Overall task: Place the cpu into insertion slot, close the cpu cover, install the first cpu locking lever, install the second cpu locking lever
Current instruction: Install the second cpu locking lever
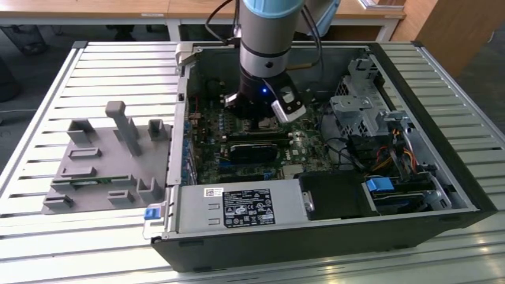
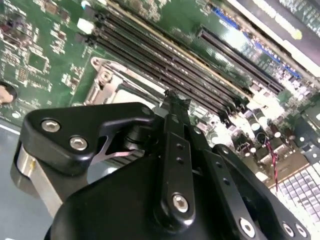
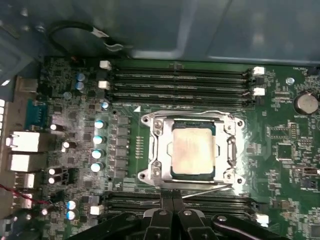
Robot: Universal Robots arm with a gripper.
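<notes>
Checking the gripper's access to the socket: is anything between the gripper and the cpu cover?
Nothing visible. In the first wrist view the gripper sits at the edge of the cpu cover, with the cpu seated inside.

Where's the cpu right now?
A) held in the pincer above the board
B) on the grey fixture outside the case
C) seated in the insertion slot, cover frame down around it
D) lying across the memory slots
C: in the first wrist view the cpu sits flat in the insertion slot, with the cpu cover framing it.
</notes>
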